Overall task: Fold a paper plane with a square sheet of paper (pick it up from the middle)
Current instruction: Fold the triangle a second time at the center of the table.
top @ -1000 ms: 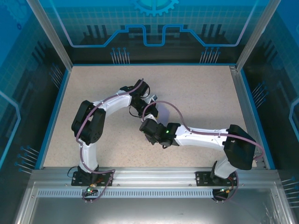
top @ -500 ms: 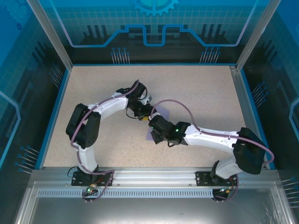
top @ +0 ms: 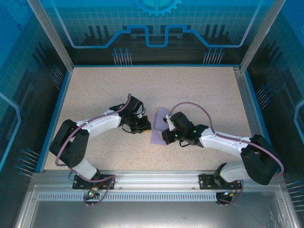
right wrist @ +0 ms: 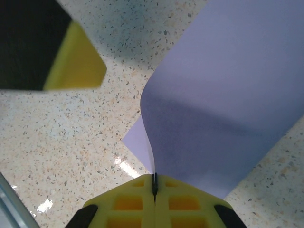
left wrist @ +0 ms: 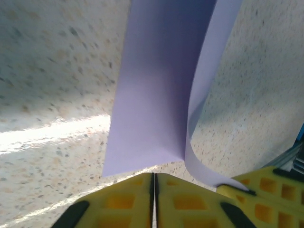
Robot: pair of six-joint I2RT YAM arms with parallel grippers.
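Between the two wrists, near the middle of the speckled beige table (top: 199, 90), the square sheet of thin pale-purple paper (top: 156, 136) (left wrist: 156, 95) (right wrist: 223, 109) lay with one edge curled upward. Its length ran away from the bases, with the left gripper (top: 145, 127) (left wrist: 153, 190) just beside its left edge and the right gripper (top: 166, 132) (right wrist: 154, 183) on its right. The right gripper was clenched on the raised curl. The left gripper's jaws were closing, apparently on nothing, with the sheet's edge just ahead of them. Since a second earlier, the left wrist had come nearer the bases and the two wrists had parted, baring more of the sheet.
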